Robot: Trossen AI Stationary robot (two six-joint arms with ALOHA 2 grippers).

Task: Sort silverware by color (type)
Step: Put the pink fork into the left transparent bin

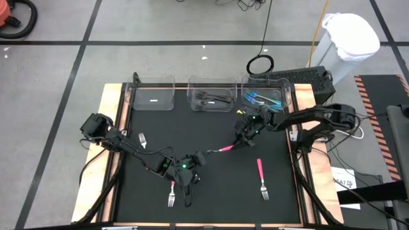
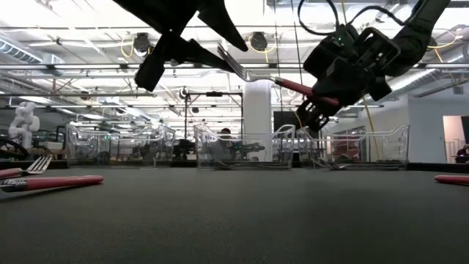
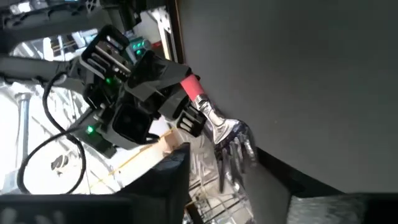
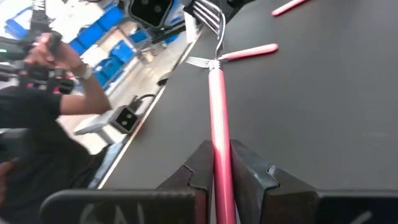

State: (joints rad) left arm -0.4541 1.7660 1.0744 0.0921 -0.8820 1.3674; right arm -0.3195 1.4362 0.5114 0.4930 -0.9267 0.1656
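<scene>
A black-topped counter [image 1: 211, 191] seen from above fills the middle of the frame, with three clear bins along its upper edge. The left bin [image 1: 152, 94] is empty. The middle bin [image 1: 213, 96] holds black silverware [image 1: 214, 99]. The right bin [image 1: 267, 94] holds teal-handled silverware [image 1: 263, 99].

The right gripper [image 1: 240, 142], reaching in from the right edge of the frame, is clenched on the handle of a pink fork [image 1: 225, 149] just right of centre. The right wrist view shows that handle pinched between the two dark fingers [image 4: 200, 169], the fork's silver head pointing away toward the other arm. In the low view the fork hangs in the air, above the counter.

The left gripper [image 1: 192, 160] sits below centre, meeting the head end of that same fork. Its fingers are parted, and whether they touch the tines cannot be told.

Two more pink-handled forks lie flat on the counter: one [image 1: 172, 194] at lower left of centre, just beside the left gripper, and another [image 1: 262, 177] at lower right. A small silver piece [image 1: 142, 140] lies left of centre.

A person [image 4: 37, 124] stands beyond the counter edge in the right wrist view.
</scene>
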